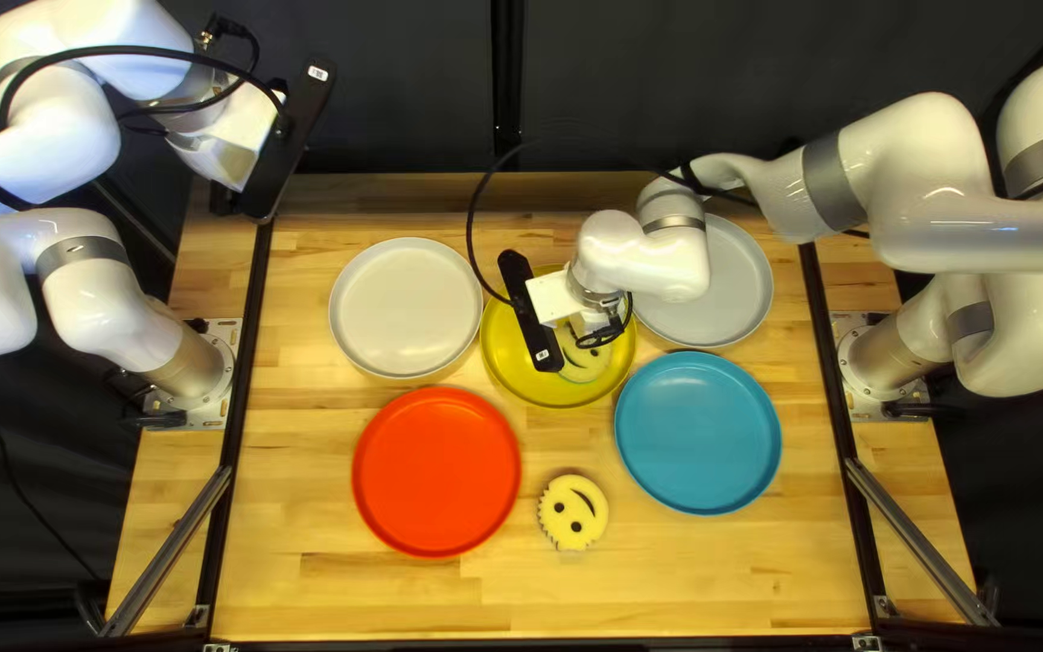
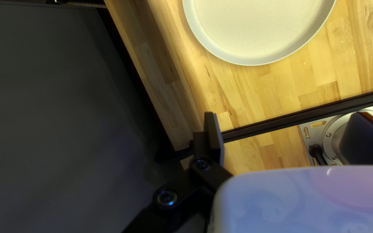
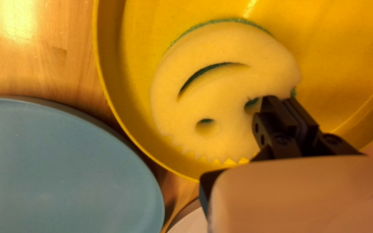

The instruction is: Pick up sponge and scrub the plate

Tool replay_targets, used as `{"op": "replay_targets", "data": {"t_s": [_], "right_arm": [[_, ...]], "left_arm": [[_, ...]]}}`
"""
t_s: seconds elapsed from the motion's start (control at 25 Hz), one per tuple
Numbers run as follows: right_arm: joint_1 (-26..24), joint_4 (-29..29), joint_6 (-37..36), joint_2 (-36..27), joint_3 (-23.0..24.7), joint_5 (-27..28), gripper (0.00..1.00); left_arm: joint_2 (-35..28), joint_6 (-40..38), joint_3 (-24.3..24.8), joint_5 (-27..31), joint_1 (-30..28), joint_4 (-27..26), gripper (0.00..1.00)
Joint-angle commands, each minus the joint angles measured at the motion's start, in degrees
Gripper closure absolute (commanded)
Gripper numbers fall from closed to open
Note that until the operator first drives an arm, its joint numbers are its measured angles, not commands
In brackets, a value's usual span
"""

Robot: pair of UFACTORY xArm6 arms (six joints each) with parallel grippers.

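Observation:
In the top left view my right gripper (image 1: 594, 324) is over the yellow plate (image 1: 528, 384), its fingertips hidden. A round smiley sponge (image 1: 586, 362) lies in that plate, partly covered by the gripper. The right wrist view has my gripper (image 3: 284, 100) pinching the edge of the sponge (image 3: 221, 95) beside one eye hole, inside the yellow plate (image 3: 337, 47). Some green shows along the sponge's rim. My left gripper (image 1: 232, 145) is raised at the table's far left corner, holding nothing; in its wrist view the gripper (image 2: 283, 116) stands open, away from the plates.
A second smiley sponge (image 1: 574, 511) lies between the red plate (image 1: 437, 471) and the blue plate (image 1: 699, 432). A cream plate (image 1: 406, 307) is left of the yellow one; a grey plate (image 1: 733, 290) sits partly under my right arm.

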Motion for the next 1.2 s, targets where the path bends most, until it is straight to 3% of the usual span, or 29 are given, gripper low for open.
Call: {"op": "replay_targets", "data": {"t_s": [0.04,0.28,0.44,1.0,1.2], "right_arm": [[-2.8,1.8,-3.5,3.6,-5.1,2.1,1.00],[-5.9,2.9,-7.3,7.3,-10.9,5.1,1.00],[-6.2,3.4,-8.0,8.2,-11.9,5.7,1.00],[2.8,-0.2,-0.1,6.0,-10.7,5.7,1.00],[3.4,-1.3,0.3,7.4,-12.4,6.0,1.00]], "left_arm": [[0.0,0.0,0.0,0.0,0.0,0.0,0.00],[0.0,0.0,0.0,0.0,0.0,0.0,0.00],[0.0,0.0,0.0,0.0,0.0,0.0,0.00],[0.0,0.0,0.0,0.0,0.0,0.0,0.00],[0.0,0.0,0.0,0.0,0.0,0.0,0.00]]}}
